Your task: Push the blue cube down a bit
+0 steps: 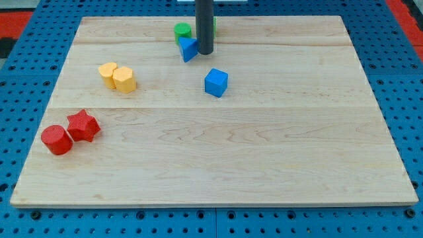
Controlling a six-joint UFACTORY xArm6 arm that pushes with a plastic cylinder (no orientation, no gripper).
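Seemingly the push has not begun. From the one camera view, the blue cube (pixel 216 82) sits alone on the wooden board (pixel 264 172), and I place everything else from it. My tip (pixel 205 53) stands above it and a little to the view's left, apart from it, with bare wood between. The rod carries no jaws, so it holds nothing and has no opening to report. Just left of the tip, touching or nearly so, lies a blue triangle (pixel 188 48); whether they meet I cannot tell. A green cylinder (pixel 182 30) sits further up and left of the cube, and a second green piece (pixel 214 25) peeks from behind the rod, its shape hidden. Well left of the cube are two yellow blocks (pixel 117 77), side by side. Far to its lower left sit a red star (pixel 82 125) and a red cylinder (pixel 57 139), touching.

As I judge it, the whole task remains: the tip needs to come to the cube's upper face and nudge it toward the view's bottom.

No writing, brand or label is readable anywhere.
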